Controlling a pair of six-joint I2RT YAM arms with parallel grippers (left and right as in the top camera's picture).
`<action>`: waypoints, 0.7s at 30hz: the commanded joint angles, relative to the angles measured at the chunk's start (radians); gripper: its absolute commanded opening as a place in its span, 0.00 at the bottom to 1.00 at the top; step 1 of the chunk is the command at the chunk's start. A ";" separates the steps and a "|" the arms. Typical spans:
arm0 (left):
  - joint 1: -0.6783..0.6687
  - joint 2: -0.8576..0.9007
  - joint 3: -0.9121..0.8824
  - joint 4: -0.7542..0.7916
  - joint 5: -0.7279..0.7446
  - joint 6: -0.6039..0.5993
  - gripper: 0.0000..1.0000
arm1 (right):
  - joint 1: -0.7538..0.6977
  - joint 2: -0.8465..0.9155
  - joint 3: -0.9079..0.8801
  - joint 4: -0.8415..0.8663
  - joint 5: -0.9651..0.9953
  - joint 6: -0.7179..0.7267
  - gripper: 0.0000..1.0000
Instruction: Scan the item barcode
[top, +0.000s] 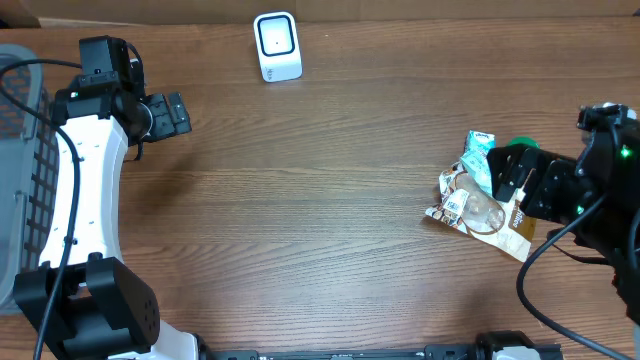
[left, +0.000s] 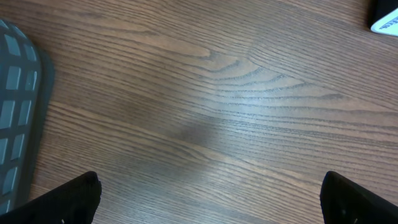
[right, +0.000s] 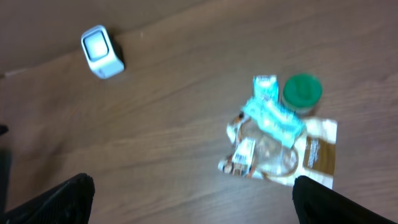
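1. Overhead view: The scanner (top: 277, 45) stood at the far edge of the table (top: 320, 240), well apart from the goods. The snack pouch (top: 478, 214) lay at the right, partly overlapped by a teal packet (top: 478, 155) and near a green lid (top: 522, 150). The right gripper (top: 518, 182) hung over this pile, jaws wide and empty, apparently positioned for a pick. The left gripper (top: 172, 113) hung at the far left, near a basket (top: 22, 150).
2. Left wrist view: Jaws were wide over bare wood, holding nothing, apparently parked clear of the scanning path.
3. Right wrist view: Jaws were wide and empty, with the pile ahead. Blur hid any barcode.
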 joint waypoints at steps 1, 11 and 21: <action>0.000 0.002 0.014 -0.003 -0.002 0.022 0.99 | 0.005 -0.065 -0.065 0.066 0.051 -0.007 1.00; 0.000 0.002 0.014 -0.003 -0.002 0.022 0.99 | 0.006 -0.315 -0.502 0.506 0.051 -0.081 1.00; 0.000 0.002 0.014 -0.003 -0.002 0.022 1.00 | 0.058 -0.595 -0.985 0.982 0.051 -0.101 1.00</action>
